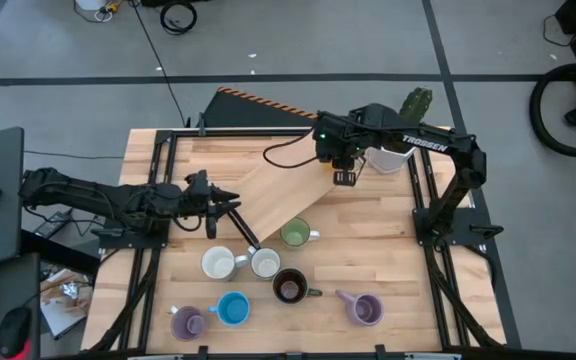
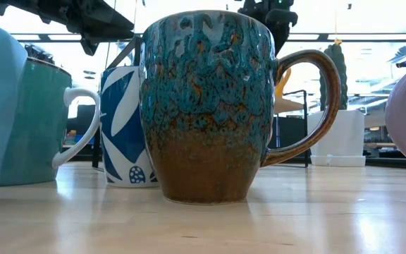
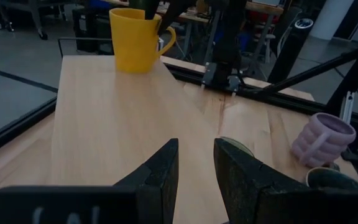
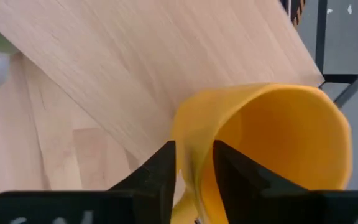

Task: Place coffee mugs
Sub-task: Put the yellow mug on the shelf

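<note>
Right pincer (image 4: pixel 191 165) is opening around the rim wall of the orange mug (image 4: pixel 272 143) at the tabletop's (image 1: pixel 368 215) one o'clock edge on the raised board (image 1: pixel 278 195), while the left pincer (image 1: pixel 230 205), slightly parted, is waiting at nine o'clock.

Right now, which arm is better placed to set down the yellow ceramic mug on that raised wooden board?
The right: its gripper is opening around the yellow ceramic mug's rim over the raised wooden board. The left gripper is empty, beside the board.
</note>
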